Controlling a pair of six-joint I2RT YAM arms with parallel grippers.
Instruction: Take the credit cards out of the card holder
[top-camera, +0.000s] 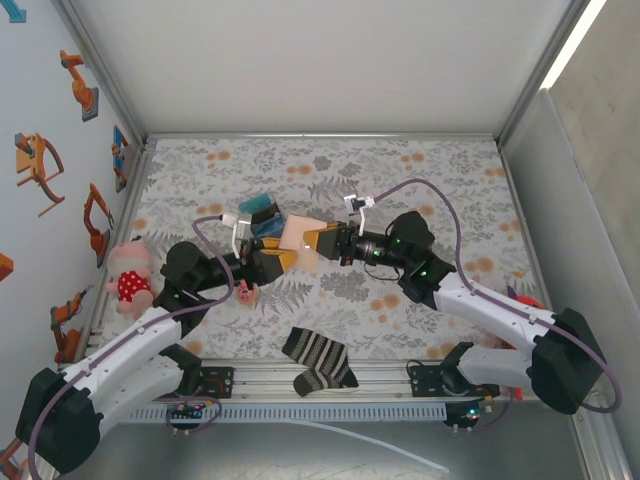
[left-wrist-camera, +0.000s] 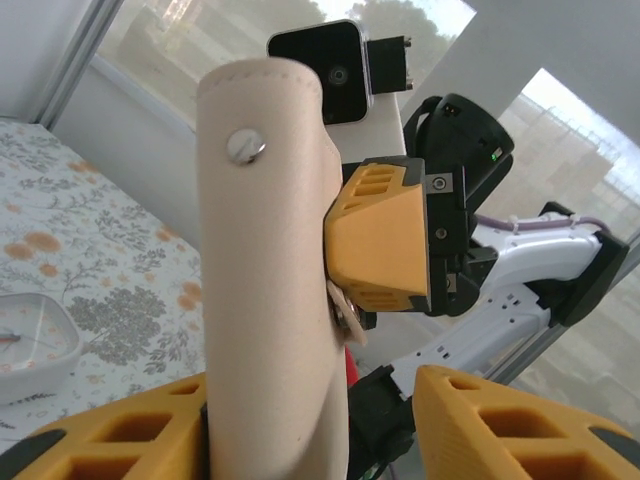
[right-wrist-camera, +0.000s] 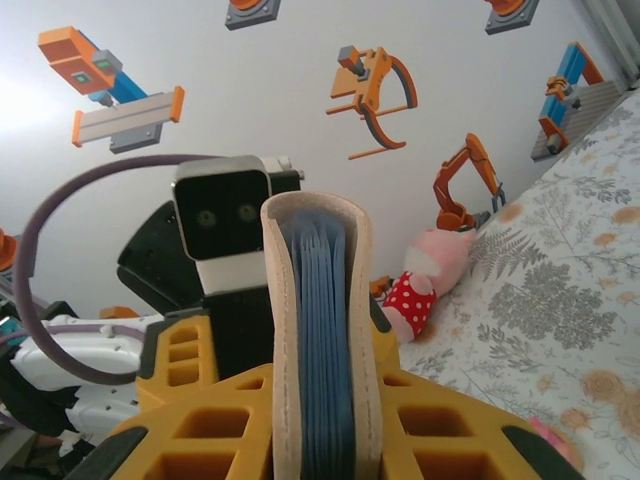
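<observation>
Clamping tan card holder (top-camera: 298, 233) at frame centre, right gripper (top-camera: 320, 243) closed on it, left gripper (top-camera: 278, 258) spread apart beside it

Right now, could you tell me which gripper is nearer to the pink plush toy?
Left. The left gripper sits right of the pink plush toy; the right gripper is farther right, across the card holder.

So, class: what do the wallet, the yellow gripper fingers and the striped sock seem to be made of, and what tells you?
The wallet: probably leather or a leather-like sheet, matte tan; stitched edge and a metal snap stud. The fingers: hard yellow plastic, matte; moulded or printed ribs and slots. The sock: knitted fabric, soft; striped and lying limp.
</observation>
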